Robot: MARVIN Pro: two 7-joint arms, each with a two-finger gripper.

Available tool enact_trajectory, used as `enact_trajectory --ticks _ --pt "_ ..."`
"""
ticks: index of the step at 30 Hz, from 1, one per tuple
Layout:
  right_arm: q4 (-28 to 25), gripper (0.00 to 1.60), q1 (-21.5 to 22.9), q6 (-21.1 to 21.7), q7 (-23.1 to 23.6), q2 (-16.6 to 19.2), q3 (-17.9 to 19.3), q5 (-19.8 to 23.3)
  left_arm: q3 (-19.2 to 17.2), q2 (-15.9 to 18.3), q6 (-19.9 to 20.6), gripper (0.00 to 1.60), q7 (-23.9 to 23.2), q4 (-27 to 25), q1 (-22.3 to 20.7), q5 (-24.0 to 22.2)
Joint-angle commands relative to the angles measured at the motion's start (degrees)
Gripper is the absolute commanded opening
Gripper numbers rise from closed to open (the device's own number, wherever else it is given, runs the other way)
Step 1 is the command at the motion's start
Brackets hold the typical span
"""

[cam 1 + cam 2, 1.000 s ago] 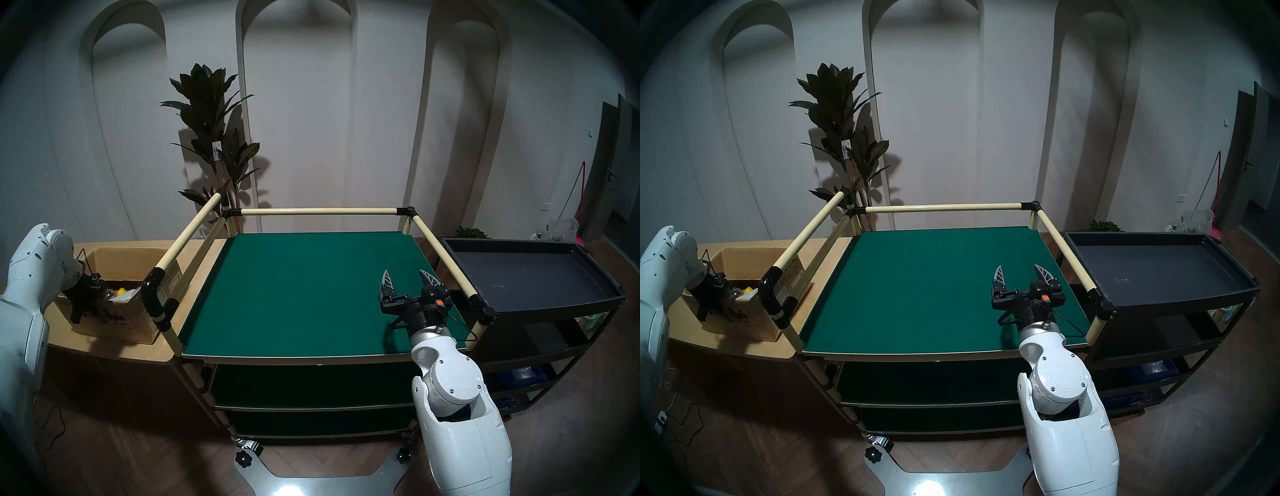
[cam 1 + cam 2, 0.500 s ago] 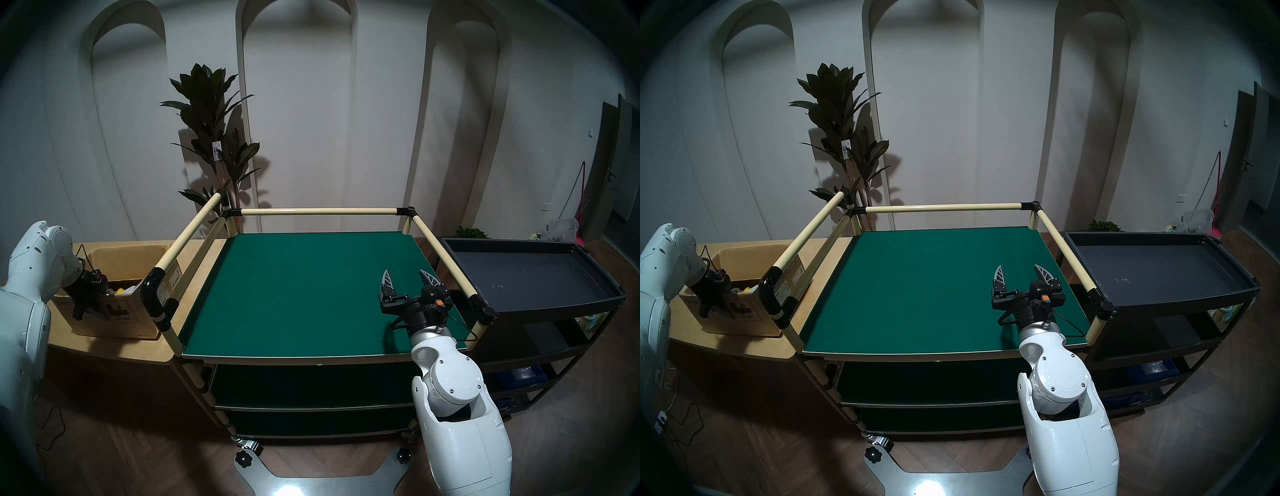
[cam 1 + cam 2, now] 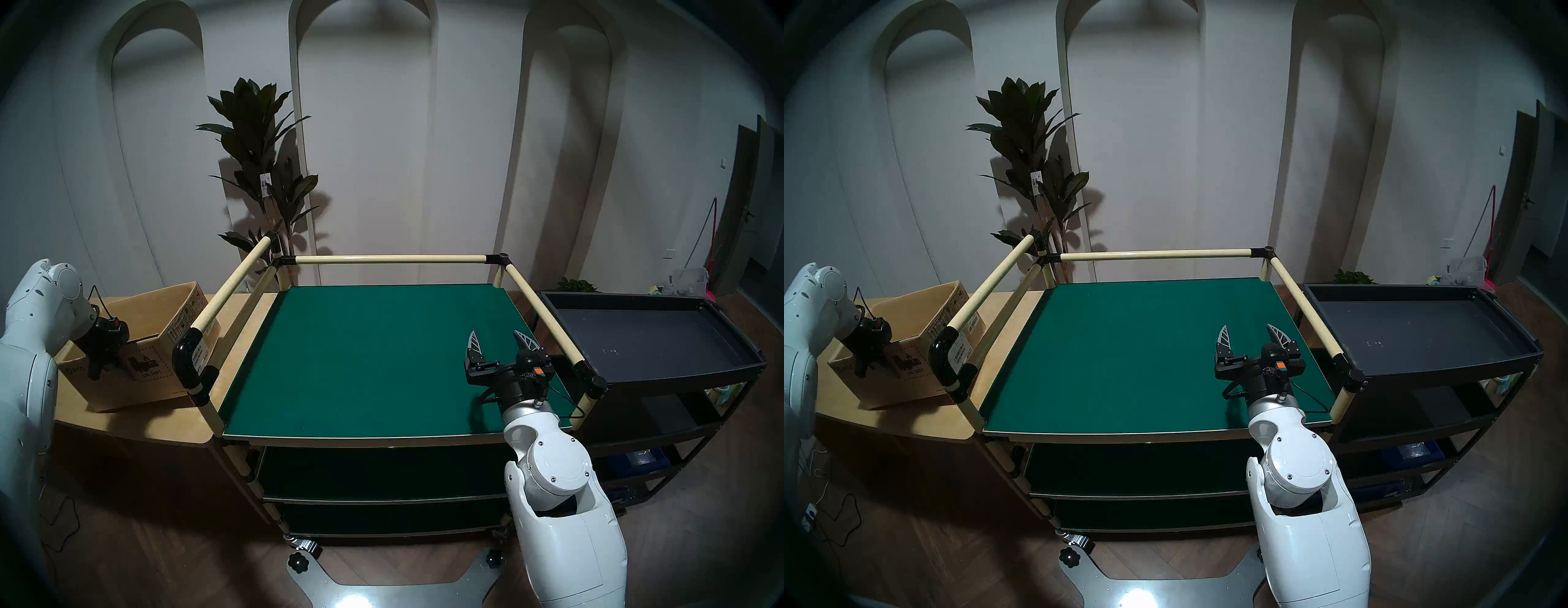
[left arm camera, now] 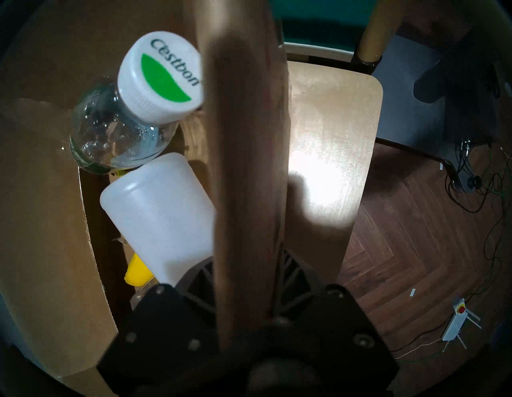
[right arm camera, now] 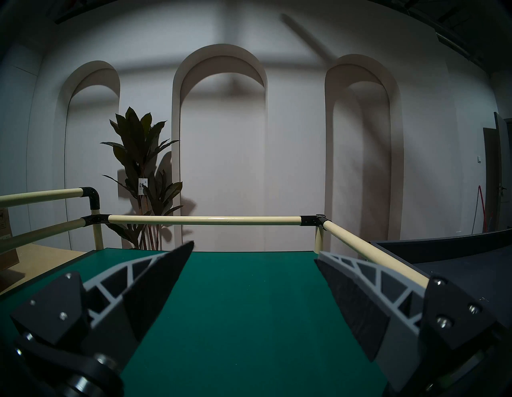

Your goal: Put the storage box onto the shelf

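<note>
Left gripper (image 3: 103, 368) jaws clamped on near wall of PICO carton (image 3: 140, 365). We see carton now tipped up off bench (image 3: 140, 429), unlike a sec ago: lift begun. Green shelf (image 3: 382, 361) bare. Right gripper (image 3: 500, 346) jaws wide, idle.

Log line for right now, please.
left gripper: shut on brown cardboard storage box wall | box: tilted on wooden counter | right gripper: open over green-felt shelf

Wooden table (image 3: 140, 429) carries the storage box (image 3: 140, 382), tilted.
Shelf (image 3: 373, 361) butts against the table's right edge; green top board bare, cream rails on three sides. Black cart (image 3: 649, 339) just right of shelf, grey tray.
</note>
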Motion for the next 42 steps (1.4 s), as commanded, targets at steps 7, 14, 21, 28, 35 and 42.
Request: enact_trajectory --ticks 7,14,21,28,35,42 --pt "-1.53 1.6 0.27 -0.42 -0.08 -0.07 0.07 0.04 0.59 1.69 -0.7 0.0 -4.18 -1.16 -7.28 0.89" --pt "-1.58 1.6 0.24 -0.42 -0.08 -0.07 0.07 0.04 2.06 1.81 -1.41 0.0 -4.56 -0.66 -10.11 2.63" --pt "-1.49 1.6 0.28 -0.4 -0.08 -0.06 0.07 0.04 2.04 1.58 -1.04 0.0 -3.8 -2.83 -11.52 3.42" --pt "-1.4 1.6 0.31 -0.38 -0.07 -0.06 0.06 0.03 1.42 1.23 -0.71 0.0 -3.43 -5.72 -12.32 4.06" --pt "-1.4 1.6 0.32 -0.39 -0.07 -0.06 0.06 0.03 1.54 0.73 -0.17 0.0 -4.3 -6.25 -14.94 4.83" --pt "-1.43 1.6 0.31 -0.4 -0.07 -0.06 0.06 0.03 1.72 0.3 0.65 0.0 -5.35 -6.19 -16.77 5.48"
